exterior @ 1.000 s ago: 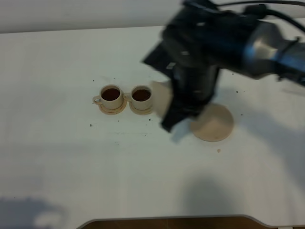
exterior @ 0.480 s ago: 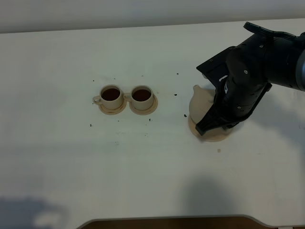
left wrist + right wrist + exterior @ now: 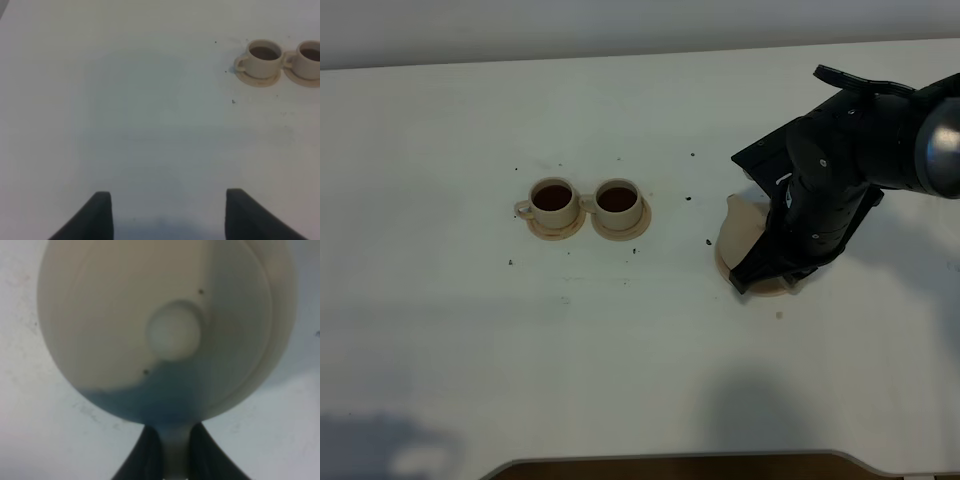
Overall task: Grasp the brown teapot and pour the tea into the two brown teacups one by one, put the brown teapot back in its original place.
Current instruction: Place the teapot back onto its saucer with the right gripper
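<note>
Teapot over its saucer, handle pinched by the right gripper.

Brown teapot sits directly below the clamped fingers, on the wide saucer. Risk: opening while it rests off-centre could tip it; withdrawing sideways could snag the handle.

Left gripper spread, empty; both teacups full.

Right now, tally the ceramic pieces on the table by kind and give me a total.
Teapot: 1
Teacups (left teacup, right teacup): 2
Small cup saucers (left small saucer, right small saucer): 2
Wide saucer under the teapot: 1
Total: 6
</note>
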{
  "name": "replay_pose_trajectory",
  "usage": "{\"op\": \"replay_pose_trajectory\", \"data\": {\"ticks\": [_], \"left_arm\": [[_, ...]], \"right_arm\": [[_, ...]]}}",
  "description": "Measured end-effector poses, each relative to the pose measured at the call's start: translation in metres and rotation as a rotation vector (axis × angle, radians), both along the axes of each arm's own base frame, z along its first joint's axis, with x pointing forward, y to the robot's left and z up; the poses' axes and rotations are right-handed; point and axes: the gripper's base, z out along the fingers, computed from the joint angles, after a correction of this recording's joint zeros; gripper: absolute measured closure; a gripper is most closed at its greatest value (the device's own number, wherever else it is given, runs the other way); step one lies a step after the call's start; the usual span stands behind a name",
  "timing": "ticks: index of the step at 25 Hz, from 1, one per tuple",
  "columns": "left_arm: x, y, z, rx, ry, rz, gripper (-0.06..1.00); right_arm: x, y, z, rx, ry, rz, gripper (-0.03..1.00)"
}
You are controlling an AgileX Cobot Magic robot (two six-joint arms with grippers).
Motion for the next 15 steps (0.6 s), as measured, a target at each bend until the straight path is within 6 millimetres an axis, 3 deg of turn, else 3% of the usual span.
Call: {"op": "replay_pose_trajectory", "data": {"ticks": [15], "left_arm": [[0.0000, 0.0000, 0.0000, 0.000, 0.000, 0.000, 0.45]], "right_arm": [[0.0014, 0.0002, -0.0093, -0.016, 0.017, 0.005, 0.85]]}}
